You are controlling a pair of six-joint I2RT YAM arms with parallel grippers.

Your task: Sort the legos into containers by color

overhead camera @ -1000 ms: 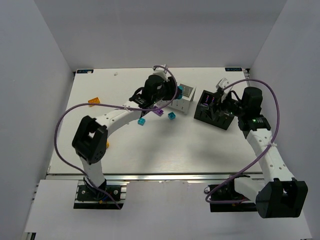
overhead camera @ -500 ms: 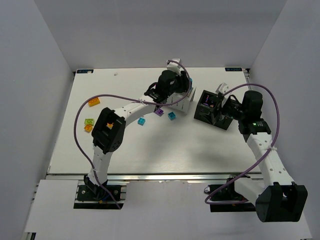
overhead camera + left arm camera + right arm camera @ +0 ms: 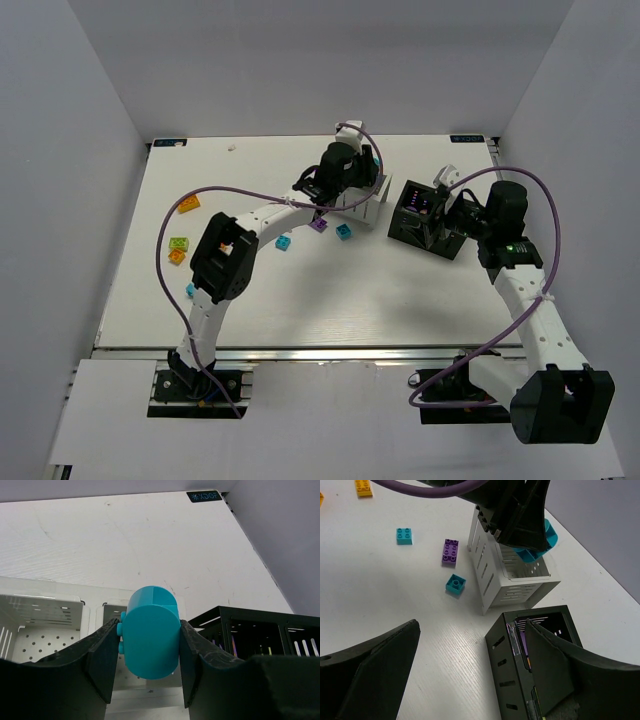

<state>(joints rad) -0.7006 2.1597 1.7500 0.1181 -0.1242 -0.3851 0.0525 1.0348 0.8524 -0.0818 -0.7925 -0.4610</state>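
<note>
Left gripper (image 3: 148,655) pinched a rounded cyan brick (image 3: 151,630), with the arm stretched far forward and the white box (image 3: 45,625) just below its fingers. Right gripper (image 3: 472,650) was spread wide over the black box (image 3: 507,680). A second earlier the white box lay beneath the left gripper too.

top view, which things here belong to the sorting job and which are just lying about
Job: held cyan brick, white box, black box, purple brick, loose cyan brick, orange brick, green brick.
Just there: purple cable, corner sticker.
</note>
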